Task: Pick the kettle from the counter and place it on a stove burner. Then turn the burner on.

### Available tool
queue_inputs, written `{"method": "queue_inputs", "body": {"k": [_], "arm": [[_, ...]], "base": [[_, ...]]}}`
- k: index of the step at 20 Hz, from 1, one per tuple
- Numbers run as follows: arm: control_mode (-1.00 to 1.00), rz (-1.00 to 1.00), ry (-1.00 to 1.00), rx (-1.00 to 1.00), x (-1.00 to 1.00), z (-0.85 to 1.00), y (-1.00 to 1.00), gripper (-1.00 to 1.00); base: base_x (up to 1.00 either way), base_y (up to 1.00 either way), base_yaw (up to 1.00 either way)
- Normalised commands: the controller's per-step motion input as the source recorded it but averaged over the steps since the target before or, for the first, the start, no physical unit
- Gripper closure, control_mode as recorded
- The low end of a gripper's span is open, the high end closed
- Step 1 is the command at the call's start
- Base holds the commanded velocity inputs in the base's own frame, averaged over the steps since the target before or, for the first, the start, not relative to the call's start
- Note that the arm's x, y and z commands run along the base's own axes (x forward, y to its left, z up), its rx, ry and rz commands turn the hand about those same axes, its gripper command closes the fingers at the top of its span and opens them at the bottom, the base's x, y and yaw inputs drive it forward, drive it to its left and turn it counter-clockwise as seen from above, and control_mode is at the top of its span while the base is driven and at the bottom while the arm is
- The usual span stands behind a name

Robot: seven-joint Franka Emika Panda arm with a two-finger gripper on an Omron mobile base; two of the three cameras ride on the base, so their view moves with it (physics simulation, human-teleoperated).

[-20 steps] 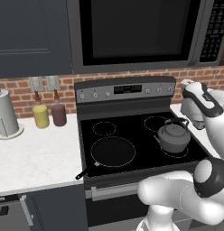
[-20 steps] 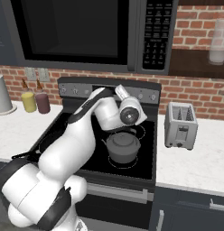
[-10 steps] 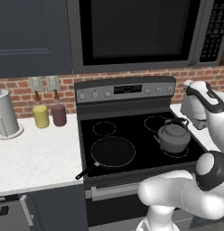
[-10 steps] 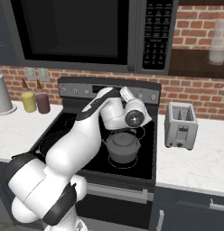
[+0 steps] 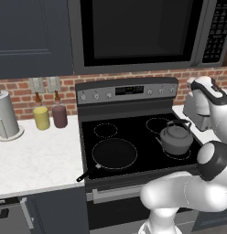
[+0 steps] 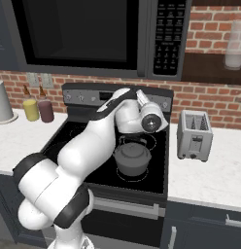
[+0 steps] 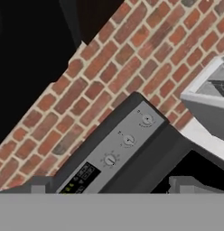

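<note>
Since the kettle (image 5: 176,140) already sits on the front right stove burner (image 5: 178,152), well off the counter (image 5: 37,160), the step in hand looks like turning that burner on. Nearest the base, the kettle stands upright, squat and wider than tall; its short spout points left across the glass in the left base view, so its spout line runs side to side along the stove front, under the arched handle. Above and beyond it the gripper (image 7: 109,186) hangs with its jaws spread wide and nothing between them, aimed at the control panel (image 7: 116,153). Farther back lie three knobs (image 7: 128,140) in a row. To do this well, I would first settle which knob serves the kettle's burner, centre the tips on it squarely, close gently, then twist without sliding off.
</note>
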Motion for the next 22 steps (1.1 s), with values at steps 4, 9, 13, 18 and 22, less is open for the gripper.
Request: {"method": "queue_inputs", "body": {"k": [4, 9, 13, 18, 22], "arm": [[-1.0, 0.0, -0.05, 0.0, 0.42, 0.0, -0.39, -1.0], [-1.0, 0.02, -0.08, 0.0, 0.32, 0.0, -0.46, -1.0], [-1.0, 0.04, -0.06, 0.0, 0.29, -0.01, -0.55, -1.0], [-1.0, 0.03, -0.04, 0.0, 0.23, -0.12, -0.61, -1.0], [-1.0, 0.02, -0.01, -0.03, 0.19, -0.25, -0.59, -1.0]], "base": [[0.0, 0.0, 0.0], [0.0, 0.0, 0.0], [0.0, 0.0, 0.0], [0.0, 0.0, 0.0], [0.0, 0.0, 0.0]]}}
